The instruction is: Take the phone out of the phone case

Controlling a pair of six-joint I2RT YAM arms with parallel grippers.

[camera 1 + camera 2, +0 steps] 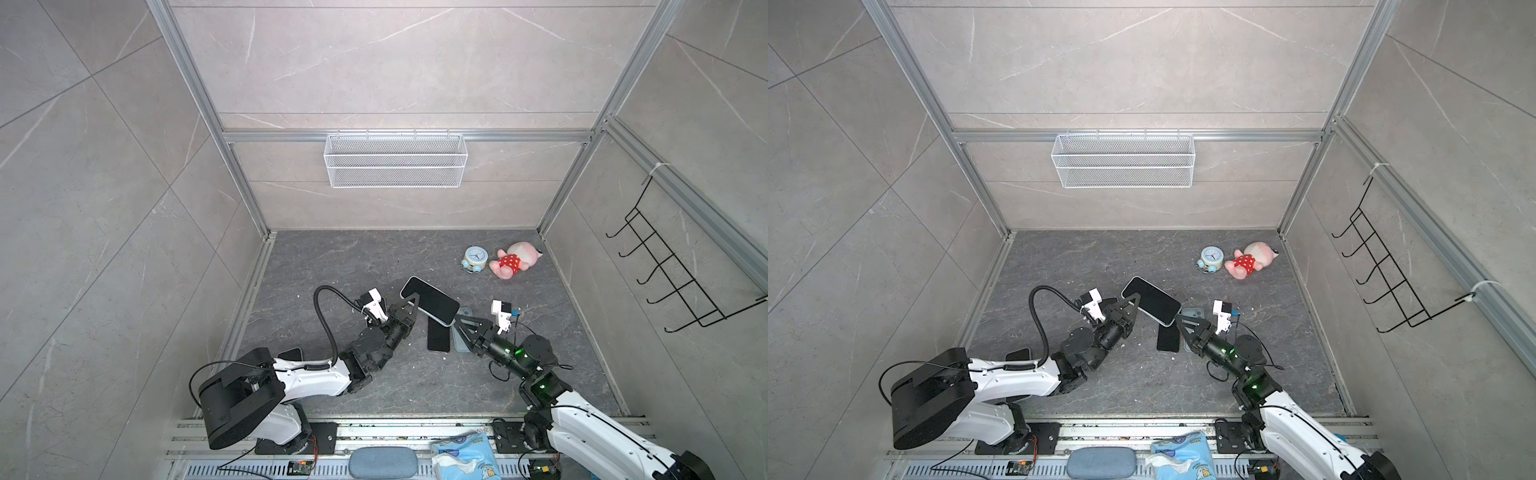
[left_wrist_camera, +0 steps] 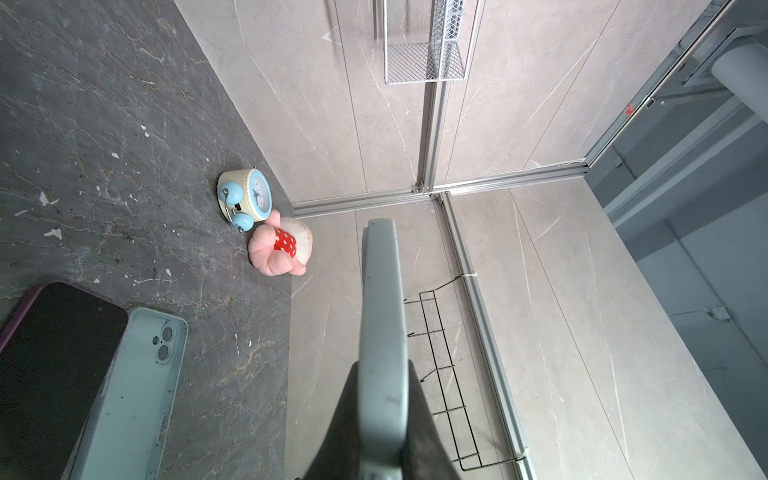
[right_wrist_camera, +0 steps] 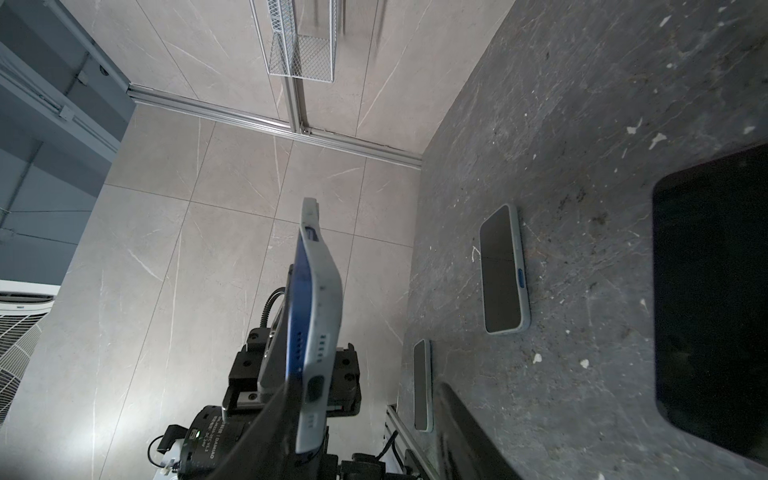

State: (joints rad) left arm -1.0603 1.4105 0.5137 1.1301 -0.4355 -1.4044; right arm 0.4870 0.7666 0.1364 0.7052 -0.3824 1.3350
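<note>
Phone (image 1: pixel 430 301) hangs above the tabletop (image 1: pixel 374 257), clamped at its 9 o'clock edge by the left gripper (image 1: pixel 412 300). The right gripper (image 1: pixel 458 325), half-open, straddles its 4 o'clock end, where the case (image 3: pixel 328 291) gapes but is not yet off.

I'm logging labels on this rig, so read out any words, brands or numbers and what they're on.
"DAMIAO": left arm's black wrist motor; smaller print beside it unreadable.
Numerals on the alarm clock: too small to read.
Print on the blue tissue pack: too blurred.
</note>
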